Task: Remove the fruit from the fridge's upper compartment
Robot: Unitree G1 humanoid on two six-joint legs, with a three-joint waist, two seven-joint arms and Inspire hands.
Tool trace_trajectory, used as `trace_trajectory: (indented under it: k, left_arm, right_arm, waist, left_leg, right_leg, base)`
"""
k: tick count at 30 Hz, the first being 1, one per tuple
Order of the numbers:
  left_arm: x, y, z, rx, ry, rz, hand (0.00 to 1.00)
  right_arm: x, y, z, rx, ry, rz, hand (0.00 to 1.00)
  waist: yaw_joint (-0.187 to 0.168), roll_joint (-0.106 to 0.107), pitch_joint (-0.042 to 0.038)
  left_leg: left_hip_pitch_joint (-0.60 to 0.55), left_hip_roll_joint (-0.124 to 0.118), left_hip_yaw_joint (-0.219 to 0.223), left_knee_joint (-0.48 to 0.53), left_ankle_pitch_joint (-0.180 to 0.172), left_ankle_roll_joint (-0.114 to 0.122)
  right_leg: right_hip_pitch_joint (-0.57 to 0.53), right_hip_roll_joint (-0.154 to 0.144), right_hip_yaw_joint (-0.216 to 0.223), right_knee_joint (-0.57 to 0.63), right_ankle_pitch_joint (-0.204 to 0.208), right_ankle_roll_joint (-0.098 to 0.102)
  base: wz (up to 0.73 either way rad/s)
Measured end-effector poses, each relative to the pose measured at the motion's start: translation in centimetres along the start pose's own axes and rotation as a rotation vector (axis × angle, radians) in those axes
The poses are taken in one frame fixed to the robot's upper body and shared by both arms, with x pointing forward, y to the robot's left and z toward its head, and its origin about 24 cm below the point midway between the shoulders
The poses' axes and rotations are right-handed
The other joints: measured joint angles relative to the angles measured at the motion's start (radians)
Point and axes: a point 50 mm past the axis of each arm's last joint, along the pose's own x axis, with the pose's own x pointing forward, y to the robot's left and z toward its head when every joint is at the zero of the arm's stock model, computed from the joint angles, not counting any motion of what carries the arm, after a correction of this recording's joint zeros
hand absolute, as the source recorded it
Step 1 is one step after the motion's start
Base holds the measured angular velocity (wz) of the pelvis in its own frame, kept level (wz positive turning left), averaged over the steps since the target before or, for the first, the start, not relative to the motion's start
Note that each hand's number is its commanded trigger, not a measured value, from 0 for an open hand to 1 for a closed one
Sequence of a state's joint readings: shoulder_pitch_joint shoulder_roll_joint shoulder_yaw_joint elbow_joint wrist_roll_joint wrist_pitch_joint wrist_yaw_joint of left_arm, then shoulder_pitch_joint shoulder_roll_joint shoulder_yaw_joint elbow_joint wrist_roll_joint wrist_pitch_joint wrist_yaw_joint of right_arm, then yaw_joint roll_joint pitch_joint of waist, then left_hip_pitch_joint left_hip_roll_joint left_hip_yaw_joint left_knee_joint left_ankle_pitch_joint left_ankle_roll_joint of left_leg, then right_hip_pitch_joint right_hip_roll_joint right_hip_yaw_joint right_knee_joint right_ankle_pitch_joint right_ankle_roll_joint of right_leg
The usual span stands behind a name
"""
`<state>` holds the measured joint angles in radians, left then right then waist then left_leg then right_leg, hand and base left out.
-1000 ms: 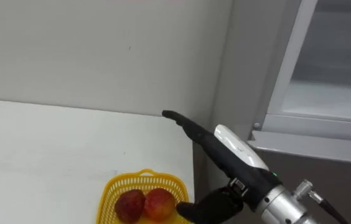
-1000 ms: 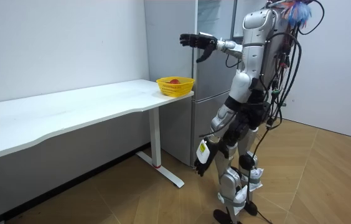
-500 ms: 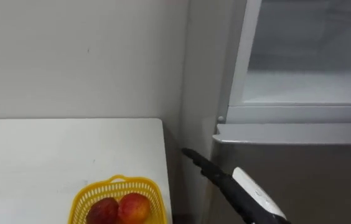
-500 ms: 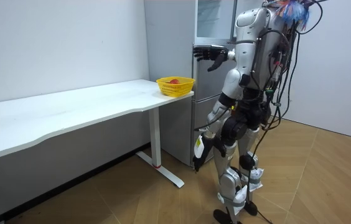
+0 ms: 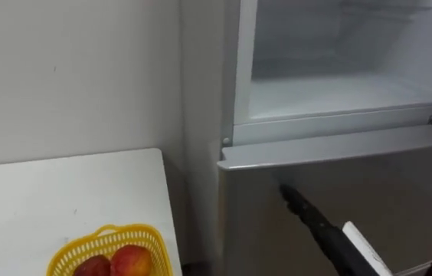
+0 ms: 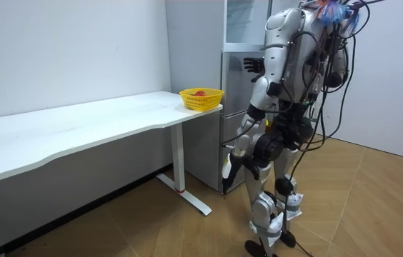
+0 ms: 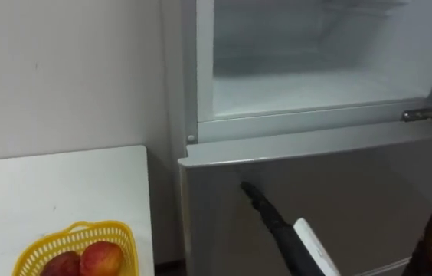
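The upper fridge compartment (image 5: 338, 92) stands open, and the part of its white inside that I see holds nothing. Below it the grey lower door (image 5: 400, 184) is closed. My right hand (image 5: 327, 234) reaches in from the lower right with straight fingers, held edge-on in front of the lower door and holding nothing; in the room view it (image 6: 253, 64) is raised at chest height before the fridge. My left hand (image 6: 228, 170) hangs by my thigh. A yellow basket (image 5: 67, 262) with two red fruits (image 5: 128, 261) sits on the white table (image 5: 47, 199) to the left of the fridge.
The table's right edge stands close to the fridge side (image 5: 201, 153), with a narrow gap between them. A plain wall (image 5: 70, 77) runs behind the table. In the room view I stand on a wood floor (image 6: 187, 228) facing the fridge.
I have turned right from the table towards the fridge, so the view swung that way. My right hand drew back from above the basket to in front of the lower door.
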<state>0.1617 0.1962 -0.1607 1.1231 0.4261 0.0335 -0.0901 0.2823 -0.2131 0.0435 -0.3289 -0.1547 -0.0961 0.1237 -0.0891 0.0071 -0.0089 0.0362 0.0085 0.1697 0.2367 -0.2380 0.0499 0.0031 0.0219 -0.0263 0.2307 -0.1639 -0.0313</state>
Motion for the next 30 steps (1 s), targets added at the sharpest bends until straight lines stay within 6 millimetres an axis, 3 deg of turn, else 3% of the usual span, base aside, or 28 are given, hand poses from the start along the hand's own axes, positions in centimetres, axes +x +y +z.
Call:
trace_trajectory:
  k: [5,8,14,17,19,23,27,30]
  left_arm:
    - [0.0,-0.1,-0.2,-0.002,0.004,0.007,0.0]
    - [0.0,0.0,0.1,-0.001,-0.003,0.018,0.0]
    - [0.0,0.3,0.6,0.001,-0.021,0.029,0.0]
    - [0.0,0.7,1.0,0.003,-0.038,0.046,0.0]
    - [-0.1,1.0,1.0,-0.001,-0.05,0.066,0.0]
    - [-0.4,1.5,0.9,-0.037,-0.077,0.093,0.0]
    - [-0.5,2.3,0.4,-0.041,-0.07,0.124,0.0]
    - [-0.8,2.6,-0.3,-0.085,-0.06,0.15,0.0]
  right_arm:
    - [-1.8,0.7,-2.7,0.069,0.136,-0.007,0.0]
    - [-3.7,1.1,-5.5,0.162,0.276,-0.04,0.0]
    - [-5.7,0.7,-8.4,0.368,0.409,-0.165,0.0]
    - [-7.3,0.4,-10.5,0.49,0.509,-0.284,0.0]
    - [-8.7,-0.3,-12.0,0.596,0.576,-0.41,0.0]
    - [-10.2,-2.0,-13.2,0.674,0.629,-0.613,0.0]
    - [-11.5,-3.5,-14.5,0.809,0.676,-0.858,0.0]
    - [-12.1,-5.7,-14.7,0.87,0.649,-1.038,0.0]
  waist:
    - [-0.025,0.009,-0.0007]
    - [-0.027,0.008,-0.0001]
    - [-0.068,-0.003,0.0034]
    - [-0.073,-0.009,0.0032]
    - [-0.096,-0.012,0.0042]
    - [-0.11,-0.023,0.0076]
    - [-0.129,-0.054,0.0085]
    - [-0.146,-0.07,0.0069]
  left_leg:
    - [0.014,0.001,0.027,-0.02,-0.001,0.0]
    - [0.019,0.002,0.047,-0.032,-0.001,0.001]
    - [0.027,0.002,0.05,-0.032,-0.001,0.001]
    - [0.029,0.002,0.05,-0.039,-0.001,0.001]
    - [0.028,0.001,0.05,-0.039,-0.001,0.001]
    - [0.025,-0.001,0.052,-0.04,-0.001,0.001]
    - [0.027,-0.002,0.05,-0.041,-0.001,0.001]
    - [0.026,-0.004,0.044,-0.039,-0.001,0.001]
  right_leg:
    - [-0.006,0.002,0.021,0.003,0.0,0.0]
    - [-0.02,0.007,0.046,0.008,-0.002,0.002]
    - [-0.015,0.008,0.05,0.0,-0.001,0.003]
    - [-0.014,0.008,0.051,-0.007,-0.001,0.003]
    - [-0.014,0.008,0.049,-0.006,-0.001,0.004]
    - [-0.02,0.006,0.051,0.011,-0.01,0.004]
    - [-0.024,0.007,0.054,0.025,-0.017,0.003]
    - [-0.021,0.007,0.049,0.019,-0.022,0.003]
  base:
    - [-0.16]
    - [-0.22]
    - [-0.03]
    - [0.0]
    - [0.08]
    - [-0.03]
    - [0.01]
    - [0.07]
